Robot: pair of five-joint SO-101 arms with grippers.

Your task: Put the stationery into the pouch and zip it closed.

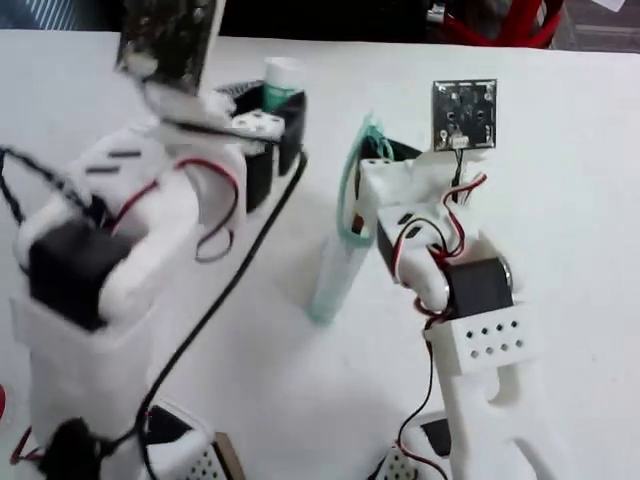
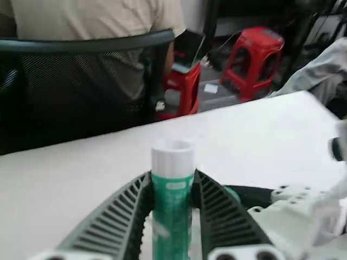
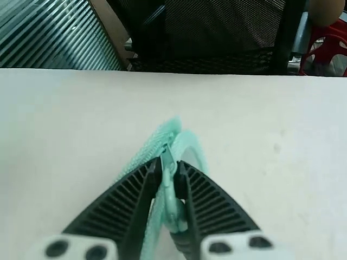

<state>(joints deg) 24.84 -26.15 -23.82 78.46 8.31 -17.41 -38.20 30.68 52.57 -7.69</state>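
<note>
Left claw (image 2: 172, 174) clamped on green glue stick (image 2: 172, 208), right claw (image 3: 168, 166) pinching mint pouch (image 3: 187, 145) by its edge

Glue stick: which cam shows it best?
Left wrist view: the glue stick sits close up, clamped in the left gripper, white end outward. The high view catches its white tip and some green. The right wrist view faces the teal pouch pinched in the right gripper.
</note>
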